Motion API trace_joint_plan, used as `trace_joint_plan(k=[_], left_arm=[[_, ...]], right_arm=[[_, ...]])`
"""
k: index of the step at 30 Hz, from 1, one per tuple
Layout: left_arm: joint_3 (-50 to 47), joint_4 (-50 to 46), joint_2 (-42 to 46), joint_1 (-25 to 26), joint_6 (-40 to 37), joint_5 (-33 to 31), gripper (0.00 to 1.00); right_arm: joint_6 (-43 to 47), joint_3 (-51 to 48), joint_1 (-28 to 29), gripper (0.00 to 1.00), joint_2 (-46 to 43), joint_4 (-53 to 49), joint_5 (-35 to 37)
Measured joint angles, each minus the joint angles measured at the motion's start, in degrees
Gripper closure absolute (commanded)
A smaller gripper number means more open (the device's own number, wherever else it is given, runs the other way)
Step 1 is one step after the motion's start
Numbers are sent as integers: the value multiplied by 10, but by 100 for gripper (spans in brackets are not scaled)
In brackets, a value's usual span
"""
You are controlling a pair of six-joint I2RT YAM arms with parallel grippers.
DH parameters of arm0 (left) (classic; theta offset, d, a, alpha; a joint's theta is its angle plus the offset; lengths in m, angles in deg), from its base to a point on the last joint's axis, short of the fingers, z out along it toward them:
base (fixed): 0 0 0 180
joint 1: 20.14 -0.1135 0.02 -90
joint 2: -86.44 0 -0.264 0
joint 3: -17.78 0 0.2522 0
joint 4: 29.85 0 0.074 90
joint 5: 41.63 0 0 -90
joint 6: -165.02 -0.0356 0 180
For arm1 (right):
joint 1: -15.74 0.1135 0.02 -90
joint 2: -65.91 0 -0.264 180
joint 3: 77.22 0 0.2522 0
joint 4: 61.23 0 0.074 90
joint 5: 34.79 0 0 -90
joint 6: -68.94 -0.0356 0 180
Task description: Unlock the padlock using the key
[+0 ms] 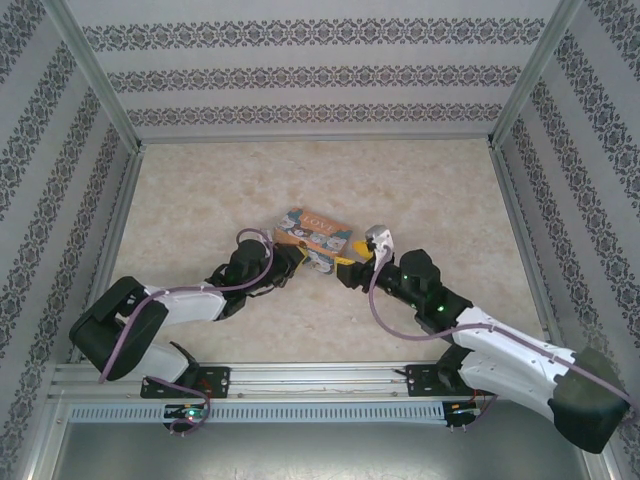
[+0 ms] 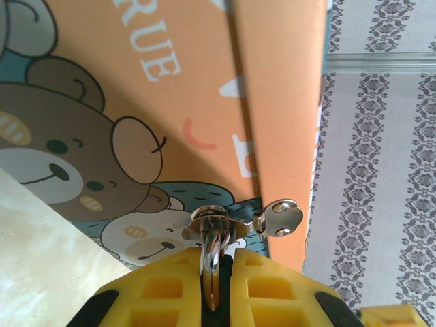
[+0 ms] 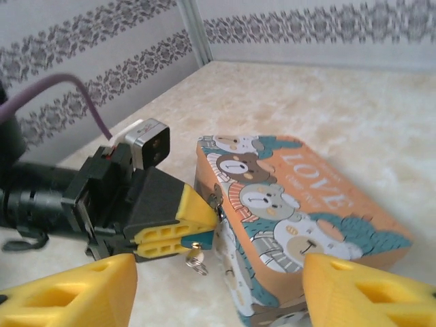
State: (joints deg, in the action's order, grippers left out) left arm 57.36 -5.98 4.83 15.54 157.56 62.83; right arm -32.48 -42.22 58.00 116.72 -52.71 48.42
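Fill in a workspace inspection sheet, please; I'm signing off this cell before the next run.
Surface: pale marbled tabletop.
Job's things: padlock at the tin's edge, only its silvery loop clear; key hanging below the padlock.
Clutter: orange LOVE tin.
Grippers: left gripper shut on the padlock's body; right gripper open beside the tin.
Cables: purple cable on the left arm.
Surroundings: patterned walls, metal frame.
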Motion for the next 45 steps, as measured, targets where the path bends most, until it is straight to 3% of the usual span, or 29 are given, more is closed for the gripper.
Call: trace_joint_plan(k=[11,19,29,41,45], left_arm=[[31,-105,45,0,2,-8,100],[49,-152,72,0,2,-12,100],[49,-162,73,0,2,-12,100],[50,-167,74,0,2,-12,100],[50,-167,74,0,2,-12,100]], right_arm=[[305,-4,69,14,-2,-11,56],[444,-2,112,13,62,-11,126],[503,39,120,27,135,-1,151],[523,73,128,50,207,28,156],[523,82,134,53,227,40,162]])
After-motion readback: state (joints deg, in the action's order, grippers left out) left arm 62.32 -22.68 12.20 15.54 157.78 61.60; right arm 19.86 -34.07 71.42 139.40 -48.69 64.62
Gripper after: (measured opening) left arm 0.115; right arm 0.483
